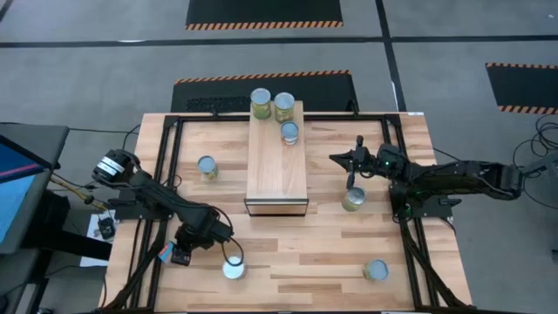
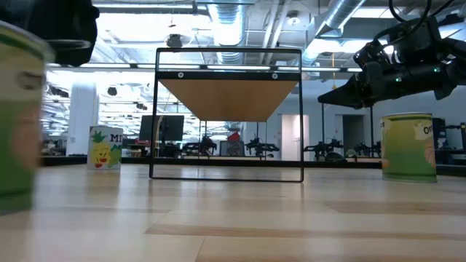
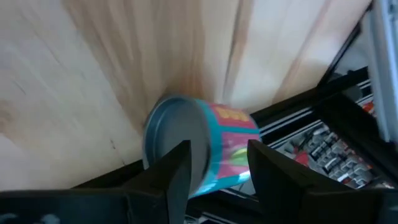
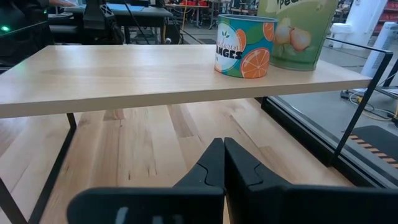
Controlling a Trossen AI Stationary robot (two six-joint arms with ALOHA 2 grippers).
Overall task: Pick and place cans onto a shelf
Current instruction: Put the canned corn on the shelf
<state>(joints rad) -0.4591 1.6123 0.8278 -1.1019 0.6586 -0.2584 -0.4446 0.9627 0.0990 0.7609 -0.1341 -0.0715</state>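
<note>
While both grippers hover, left (image 1: pixel 228 253) spread, right (image 1: pixel 336 158) closed: plank tabletop (image 1: pixel 331 253), striped floor mats (image 1: pixel 264 13).

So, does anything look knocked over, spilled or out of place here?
One can lies tipped over by the left rail. Three cans stand upright on the shelf, four more on the table; no spill or dent shows. The left tool stands part open at the tipped can.
</note>
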